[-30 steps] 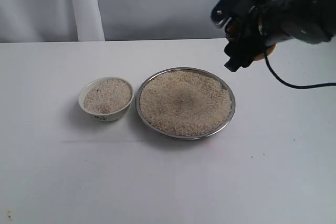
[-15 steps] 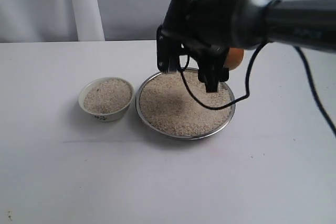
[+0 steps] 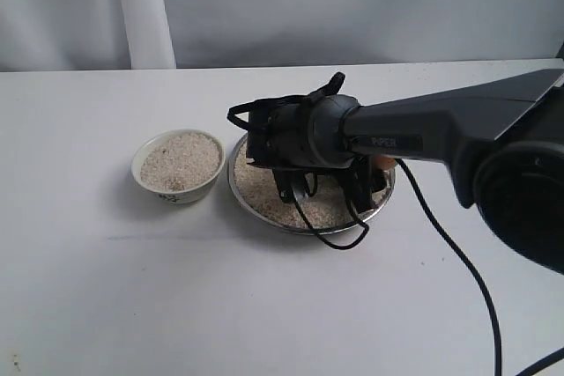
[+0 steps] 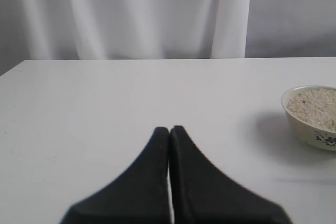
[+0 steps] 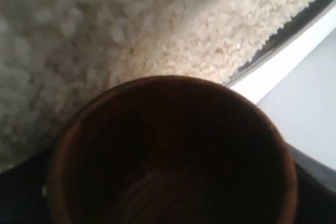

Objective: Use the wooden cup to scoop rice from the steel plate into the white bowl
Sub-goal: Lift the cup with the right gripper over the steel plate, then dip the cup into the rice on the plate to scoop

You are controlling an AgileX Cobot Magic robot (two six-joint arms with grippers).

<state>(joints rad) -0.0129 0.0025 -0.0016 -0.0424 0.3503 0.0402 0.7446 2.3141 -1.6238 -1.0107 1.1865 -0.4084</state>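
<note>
Change since half a second earlier: right hand [image 3: 324, 189] now down low over the wide, shallow, round, shiny steel plate [image 3: 256, 216], no longer raised above it. Black arm [image 3: 458, 125] now stretched in from the right edge of the exterior view. Plate and bowl unshifted.

Right hand: closes around the small, barrel-shaped, reddish-brown wooden cup [image 5: 173, 150], jaws held wide by its girth. In the exterior view, shows only a sliver of orange-brown wood at the far side of the hand. In the right wrist view, turns the cup's mouth toward the camera, dark inside; no telling whether grains lie within.

Small off-white to beige uncooked rice [image 5: 105, 24]: fills the steel plate almost to its raised rim and lies just beyond the cup's lip. Contact between lip and grains unclear.

Small, round, ceramic white bowl [image 3: 178, 166]: stands upright on the white counter [image 3: 264, 305], just beside the plate on its left in the exterior view, not touching it. Holds a second heap of rice nearly to the brim; bears faint dark markings on the outer side.

Left hand [image 4: 169, 129]: jaws pressed together, nothing between them; hangs over bare counter, apart from the bowl.

Black cable [image 3: 441, 244]: trails from the arm across the counter.
</note>
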